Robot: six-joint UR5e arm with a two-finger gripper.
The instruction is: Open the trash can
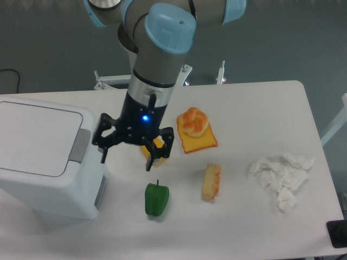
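Observation:
The trash can [46, 157] is a big white boxy bin at the left of the table, its flat lid down and its grey push-latch [80, 146] on the side facing the arm. My gripper [126, 161] hangs just right of the latch, pointing down, fingers spread wide and open with nothing between them. Its left fingertip [102, 157] is close to the bin's right edge but apart from it.
A yellow food item [157, 146] sits partly hidden behind the gripper. A green pepper [156, 199] and a bread roll [211, 181] lie in front. A bun on an orange slice [196, 130] is mid-table; crumpled white tissue [282, 173] lies right.

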